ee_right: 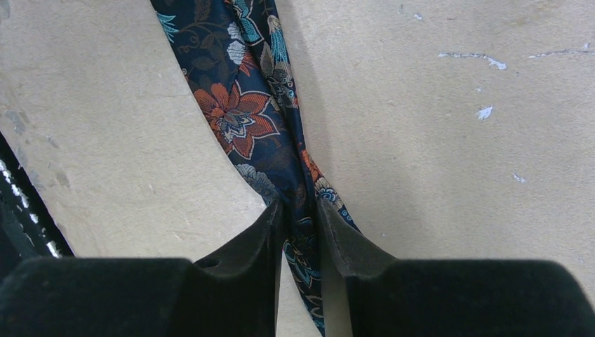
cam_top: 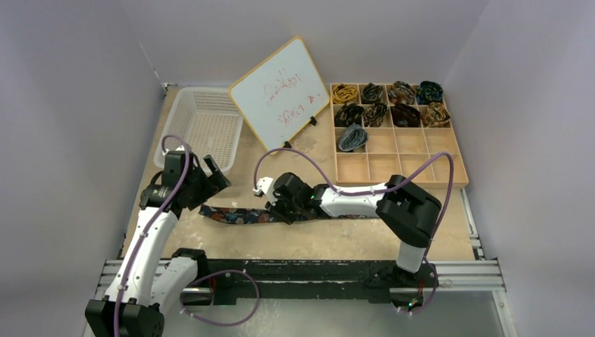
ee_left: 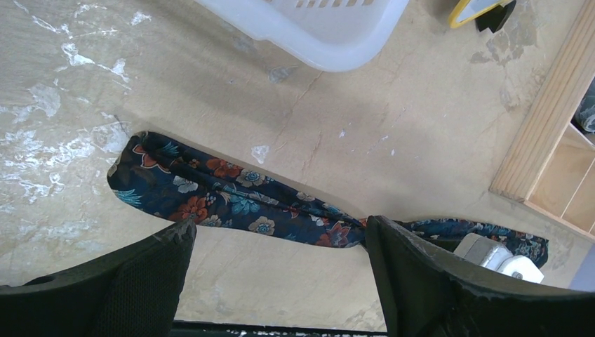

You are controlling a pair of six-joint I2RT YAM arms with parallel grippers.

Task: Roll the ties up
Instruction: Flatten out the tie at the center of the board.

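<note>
Navy floral tie (cam_top: 238, 215) lies flat and unrolled on the surface (cam_top: 316, 239), running left-right in front of both arms. Right end effector (ee_right: 300, 207) is clamped on its narrow stretch, fabric bunched between the pads. Left end effector (ee_left: 279, 225) hangs over the wide end, fingers spread wide, nothing in them. Nine coiled ties (cam_top: 386, 105) sit in the far compartments of the wooden divided tray (cam_top: 400, 151), far right. White plastic basket (cam_top: 200, 119) far left, whiteboard (cam_top: 281, 91) propped between them.

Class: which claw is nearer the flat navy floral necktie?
Right. The right claw pinches the navy floral fabric necktie mid-length; the left claw hovers open above its wide end.
</note>
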